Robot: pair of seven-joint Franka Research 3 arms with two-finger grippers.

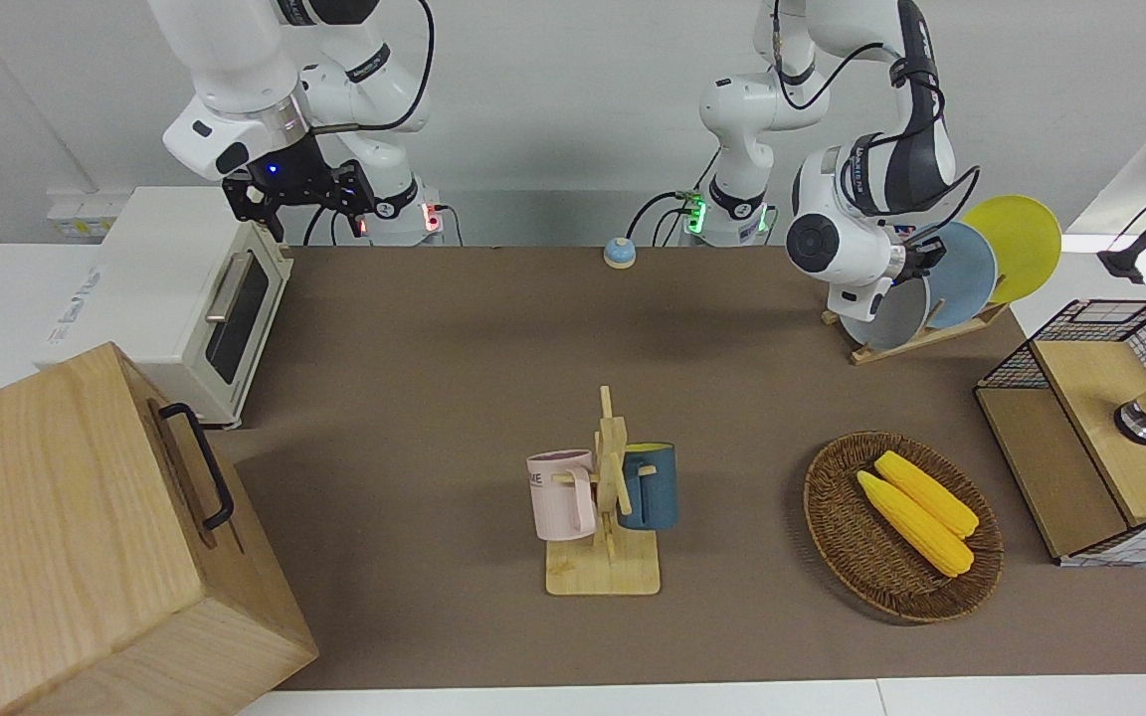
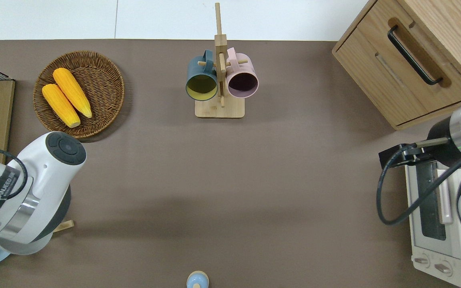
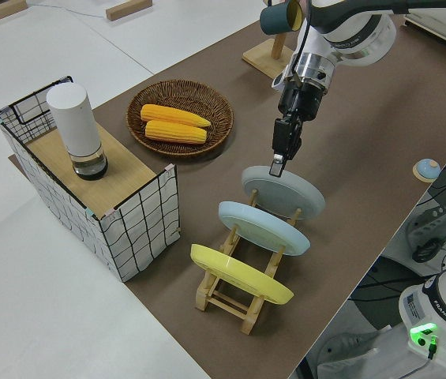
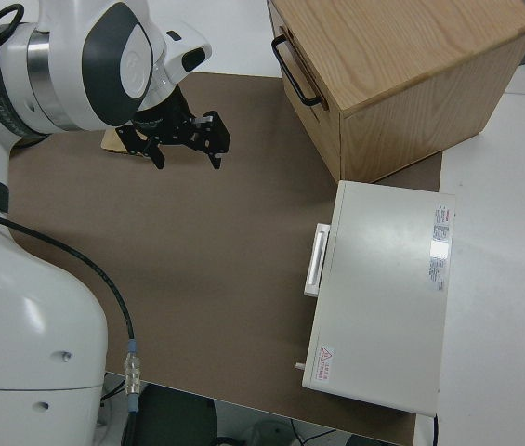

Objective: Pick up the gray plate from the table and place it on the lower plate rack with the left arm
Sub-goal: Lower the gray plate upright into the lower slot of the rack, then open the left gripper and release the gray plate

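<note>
In the front view my left gripper (image 1: 916, 261) is at the upper edge of the gray plate (image 1: 897, 315). The plate stands in the rack (image 1: 916, 336), in the slot farthest from me, and stays clear of the blue plate (image 1: 963, 275); the yellow plate (image 1: 1019, 244) is the next one. The rack is on the table (image 1: 454, 378), toward my left arm's end. My left arm (image 1: 857, 224) hides part of the gray plate. On the pink cup (image 1: 561, 494) there are letters that look like "ME"; I cannot read more. The oven (image 1: 170, 303) has writing on its top, too small to read. My right gripper (image 1: 299, 194) is parked.

In the overhead view my left arm (image 2: 26, 192) covers the plates; only one end of the rack (image 2: 64, 226) shows. On the arm's black band I read "UFEED". The basket (image 2: 79, 94) with two corn cobs (image 2: 66, 102) lies farther from me than the rack.

In the left side view the fingers (image 3: 278, 166) of my left gripper (image 3: 277, 167) are close together on the rim of the gray plate (image 3: 284, 192), so I hold it by a narrow pinch. The plate sits tilted in the rack (image 3: 238, 296). On my base I read "FRANKA".

In the right side view my right gripper (image 4: 186, 139) hangs with the jaws apart and holds nothing.
</note>
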